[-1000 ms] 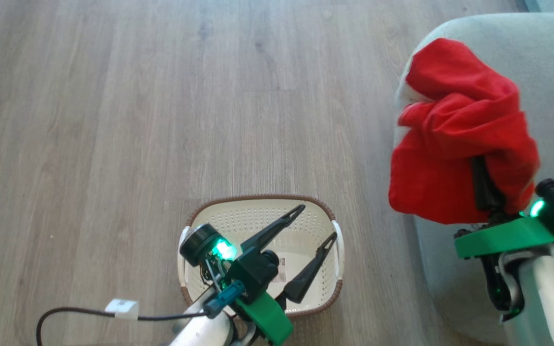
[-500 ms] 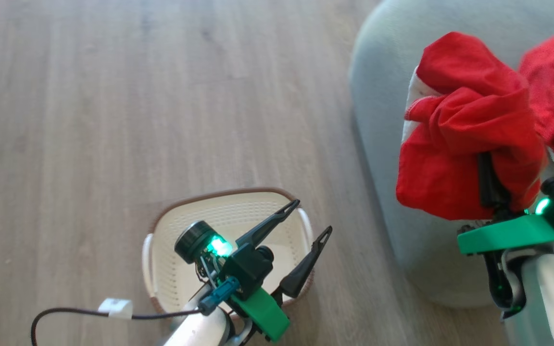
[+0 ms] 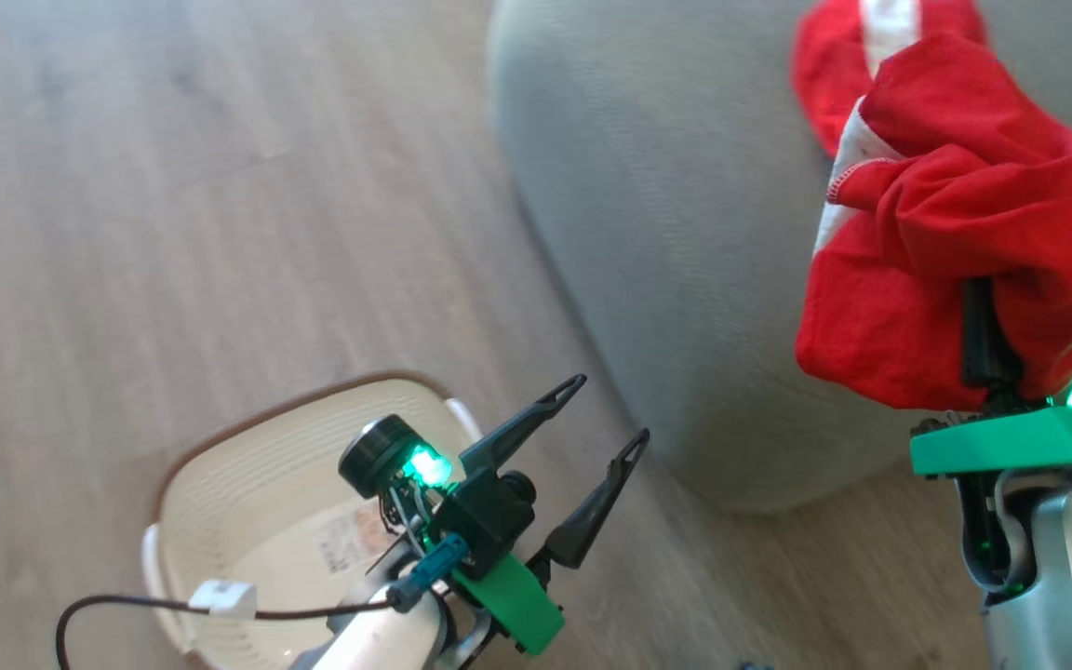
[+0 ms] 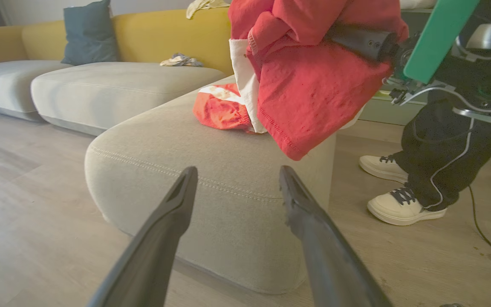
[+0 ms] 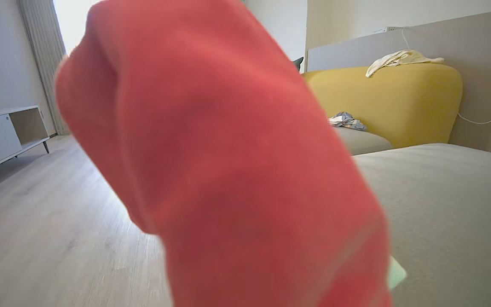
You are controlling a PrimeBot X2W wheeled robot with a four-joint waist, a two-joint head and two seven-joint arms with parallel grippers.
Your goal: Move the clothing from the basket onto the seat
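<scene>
My right gripper [image 3: 987, 321] is shut on a bunched red garment with white trim [image 3: 950, 223], held above the grey-green seat [image 3: 676, 233]. The same garment [image 4: 313, 72] hangs over the seat [image 4: 211, 170] in the left wrist view and covers the fingers in the right wrist view [image 5: 237, 170]. A second red garment [image 3: 857, 56] lies on the seat behind it, also visible in the left wrist view [image 4: 220, 108]. The cream basket [image 3: 247, 502] sits on the floor at lower left, its label showing, no clothing visible inside. My left gripper [image 3: 606, 414] hangs open beside it, holding nothing.
A person's legs in dark trousers and white shoes [image 4: 403, 200] stand on the wood floor beyond the seat. A yellow sofa back [image 4: 168, 36] with a blue cushion [image 4: 90, 32] lies behind. A black cable [image 3: 127, 609] trails from my left arm.
The head camera has swung right, shifting basket and seat leftward in view. The right gripper keeps hold of the red garment; the left gripper, earlier over the basket, now sits past its right edge.
</scene>
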